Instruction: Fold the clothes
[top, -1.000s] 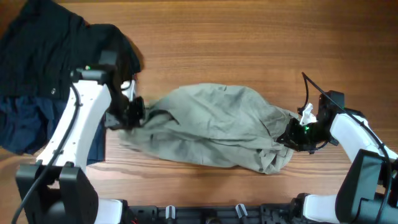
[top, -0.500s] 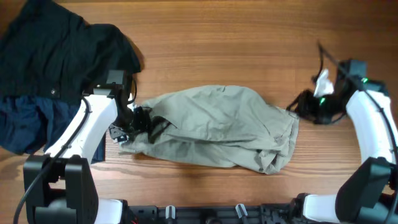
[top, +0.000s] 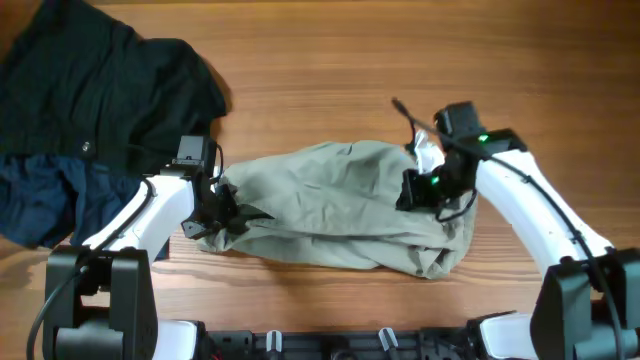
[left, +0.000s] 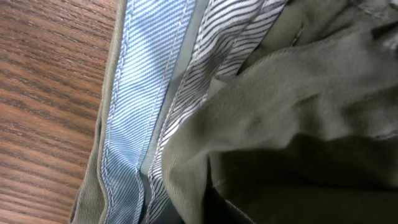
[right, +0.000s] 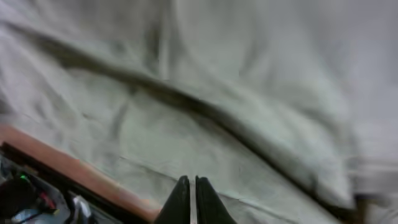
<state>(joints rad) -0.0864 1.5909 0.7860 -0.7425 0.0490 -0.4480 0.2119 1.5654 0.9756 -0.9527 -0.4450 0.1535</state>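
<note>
At wooden table (top: 330, 80) | left claw (top: 225, 212) clenched, apparently on clothes (top: 340, 205) hem | right claw (right: 191, 198) clenched empty over them

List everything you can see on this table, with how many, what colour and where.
khaki garment: one, pale khaki-grey, wrinkled, centre of the table
striped lining: one, light blue and white, inside the khaki garment's left end
black garment: one, black, heaped at the far left corner
navy garment: one, navy blue, left edge, nearer than the black one
table: one, brown wood, under everything
left gripper: one, black on a white arm, shut at the khaki garment's left end; whether it pinches cloth is unclear
right gripper: one, black on a white arm, shut, over the khaki garment's right part
</note>
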